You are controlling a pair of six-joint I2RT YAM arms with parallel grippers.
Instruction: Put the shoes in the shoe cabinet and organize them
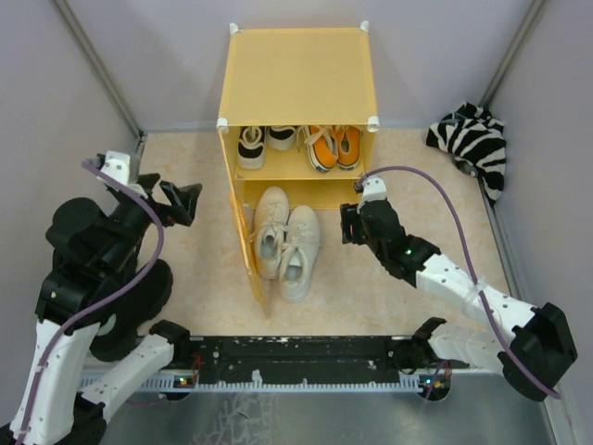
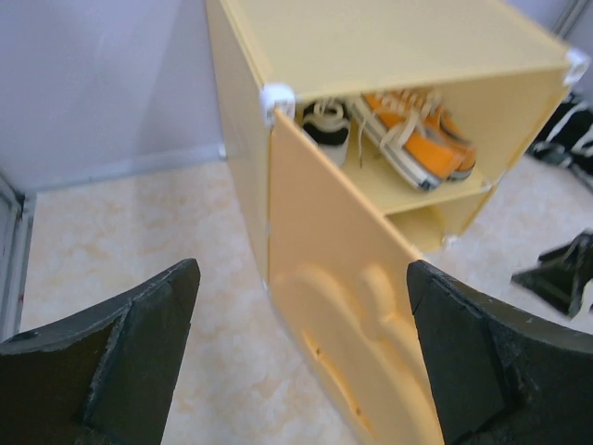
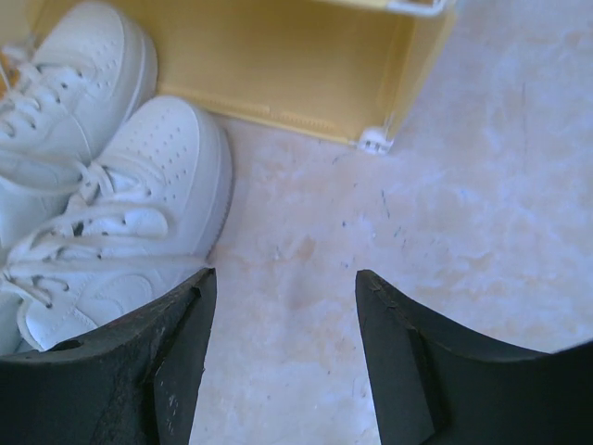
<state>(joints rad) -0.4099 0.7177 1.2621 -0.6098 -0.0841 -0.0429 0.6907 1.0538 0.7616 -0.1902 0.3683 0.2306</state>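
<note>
The yellow-orange shoe cabinet (image 1: 298, 79) stands at the back middle with its door (image 1: 243, 232) swung open toward me. On its shelf sit the black pair (image 1: 252, 146) at left and the orange pair (image 1: 332, 146) at right. The off-white pair (image 1: 285, 239) lies toes-in at the lower opening, heels sticking out onto the floor. My left gripper (image 1: 190, 203) is open and empty, left of the door (image 2: 352, 306). My right gripper (image 1: 349, 225) is open and empty, just right of the off-white shoes (image 3: 120, 204).
A black-and-white zebra-striped fabric bundle (image 1: 473, 144) lies at the back right by the wall. Grey walls close in left, right and behind. The cabinet's front right foot (image 3: 375, 141) stands near my right gripper.
</note>
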